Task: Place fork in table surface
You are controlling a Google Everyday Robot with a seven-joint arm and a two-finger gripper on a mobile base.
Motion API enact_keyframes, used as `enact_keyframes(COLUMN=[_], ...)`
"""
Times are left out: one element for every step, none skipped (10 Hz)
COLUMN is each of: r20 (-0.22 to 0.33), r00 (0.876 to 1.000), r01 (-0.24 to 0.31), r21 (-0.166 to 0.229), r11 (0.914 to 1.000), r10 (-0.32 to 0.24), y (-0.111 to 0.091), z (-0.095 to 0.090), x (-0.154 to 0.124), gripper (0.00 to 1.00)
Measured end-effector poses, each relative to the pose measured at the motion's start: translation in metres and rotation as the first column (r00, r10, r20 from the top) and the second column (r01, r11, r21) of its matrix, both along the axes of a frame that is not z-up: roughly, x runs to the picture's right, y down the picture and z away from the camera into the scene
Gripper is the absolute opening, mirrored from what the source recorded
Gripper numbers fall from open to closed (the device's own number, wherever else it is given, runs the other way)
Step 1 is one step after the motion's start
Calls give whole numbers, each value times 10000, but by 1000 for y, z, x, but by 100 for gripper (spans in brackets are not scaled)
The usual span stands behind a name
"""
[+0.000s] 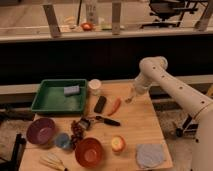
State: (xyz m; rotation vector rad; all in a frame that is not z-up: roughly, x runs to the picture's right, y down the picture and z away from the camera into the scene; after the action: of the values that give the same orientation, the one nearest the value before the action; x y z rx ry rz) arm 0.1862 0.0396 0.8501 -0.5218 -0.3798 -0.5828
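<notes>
Hard to tell whether pressed together or spread: jaws too small and dim to read. Gripper (pixel 131 98) hanging at the end of the white arm (pixel 167 85), over the far right part of the light-brown wooden tabletop (pixel 137 125), close to the far edge. At its tip, a thin pale sliver, seemingly the small metallic fork (pixel 128 100), above or touching the wood; cannot tell which, nor whether pinched.

Just left of the gripper, a curved red-orange pepper (pixel 115 106), lying slantwise. Beside that, further left, a flat black rectangular block (pixel 100 104). Behind the block, near the far edge, a small white cup (pixel 94 87), upright. Filling the far left corner, a green plastic tray (pixel 50 105) with a grey-blue sponge (pixel 71 90) inside, toward its far right side.

Nearer the middle, a black-handled utensil (pixel 107 121), pointing right, its other end close to a dark cluster of grapes (pixel 77 130). Along the left edge, a purple round bowl (pixel 41 131); just right of it, a small blue bowl (pixel 62 141). By the near edge, a red-orange round bowl (pixel 90 152), with a pale yellow bunch (pixel 52 161) at the near left corner. Right of the red-orange bowl, a round yellow-red fruit (pixel 118 144). At the near right corner, a grey-blue folded cloth (pixel 150 155), well apart from the gripper.
</notes>
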Motion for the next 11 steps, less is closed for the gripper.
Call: enact_keyframes(r20=[37,74,107,146,198,227,271,315,346,368,389], r00=[10000,9999,9999,9998,9997,9996,9995,9994,9994,9993,9992], r01=[34,76,102,137,182,185,171,155,125,92,53], r21=[-68,-144,-230,-320,-457,-530,-649,-749,-929,-1096,-1221], r11=[10000,9999,9997,9994,9988,9984,9977,9971,9956,9939,9925], r10=[-34,-75,-99,-133,-173,-173,-154,-132,-93,-52,-5], y=[5,10,15,20,28,32,39,44,54,63,69], z=[1,1,3,5,9,11,13,16,21,26,30], x=[-2,-3,-4,-6,-8,-9,-10,-11,-11,-11,-11], gripper=[2,2,2,2,2,2,2,2,2,2,2])
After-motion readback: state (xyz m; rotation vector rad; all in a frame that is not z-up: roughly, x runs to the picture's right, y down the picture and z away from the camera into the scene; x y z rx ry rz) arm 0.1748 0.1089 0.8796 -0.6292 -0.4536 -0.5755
